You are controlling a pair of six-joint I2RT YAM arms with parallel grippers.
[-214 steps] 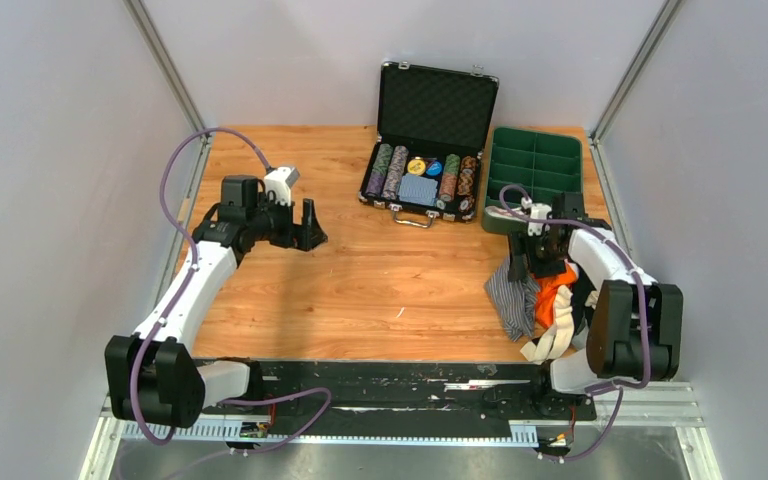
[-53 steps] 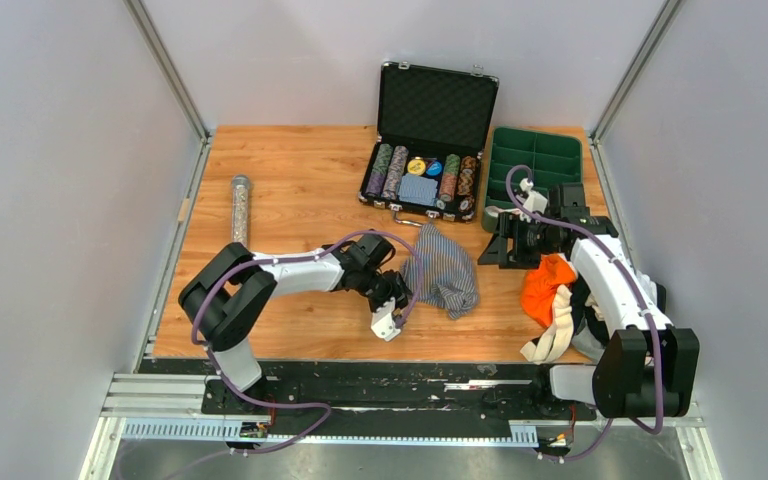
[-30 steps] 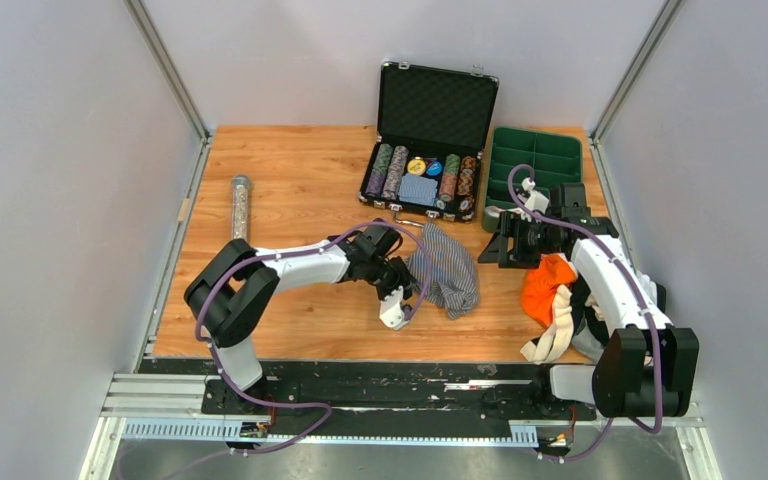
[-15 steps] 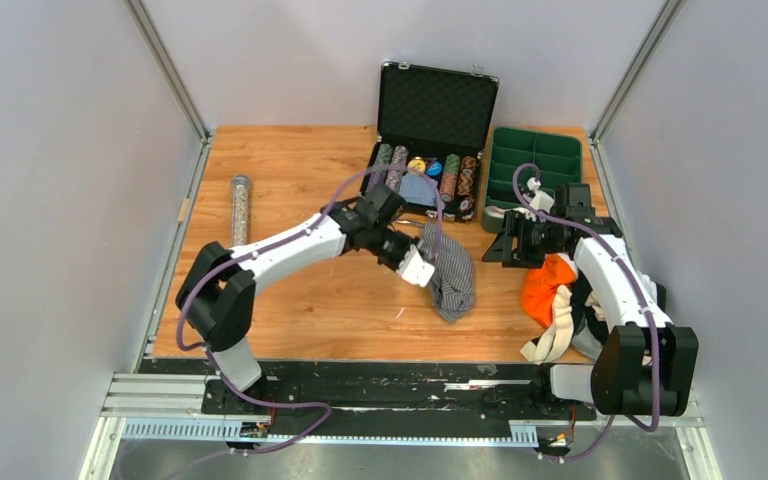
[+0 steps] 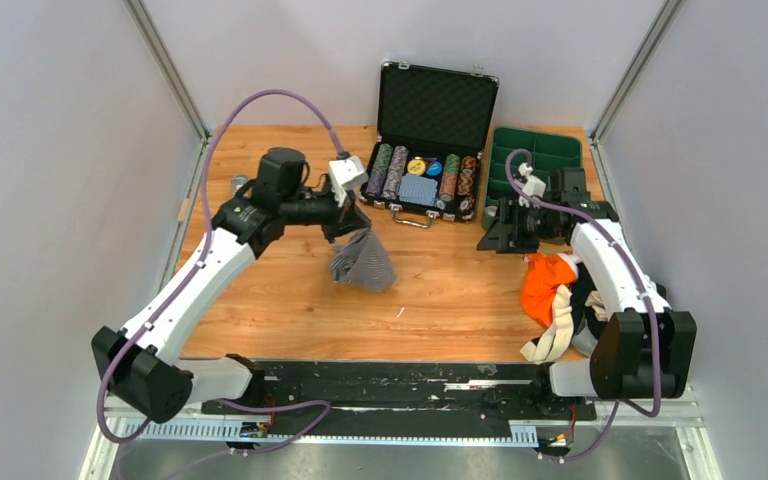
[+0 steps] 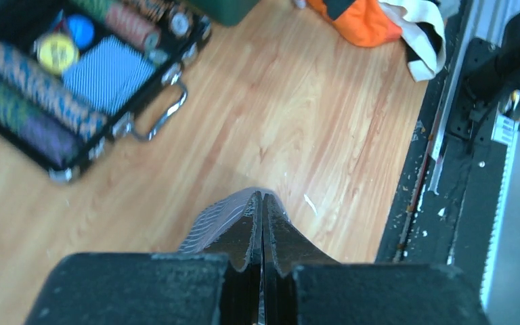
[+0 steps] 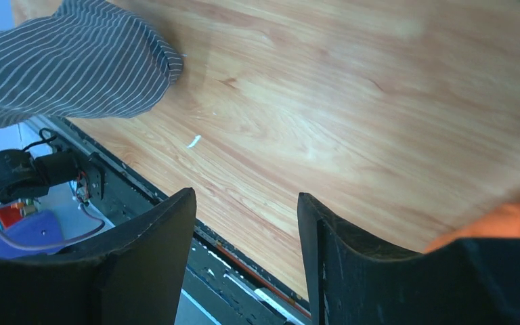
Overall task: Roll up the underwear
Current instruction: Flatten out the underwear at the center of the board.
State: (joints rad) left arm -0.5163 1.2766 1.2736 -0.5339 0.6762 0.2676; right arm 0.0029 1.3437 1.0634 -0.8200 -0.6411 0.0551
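The left fingers [image 6: 249, 237] are pinched on one edge of the limp pinstriped underwear [image 5: 362, 262], which dangles over the surface [image 5: 290, 300]. The right fingers [image 7: 156, 244] hang apart. Light, floppy cloth: probably best spread flat, then gripped along the waistband.

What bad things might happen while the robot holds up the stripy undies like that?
1. The left gripper seems to pinch only a small bit of the striped underwear, which dangles from it, so it might slip out.
2. The cloth hangs near the open poker chip case, and a swing could snag its handle.
3. It hangs bunched up, so it may land crumpled and be hard to roll.
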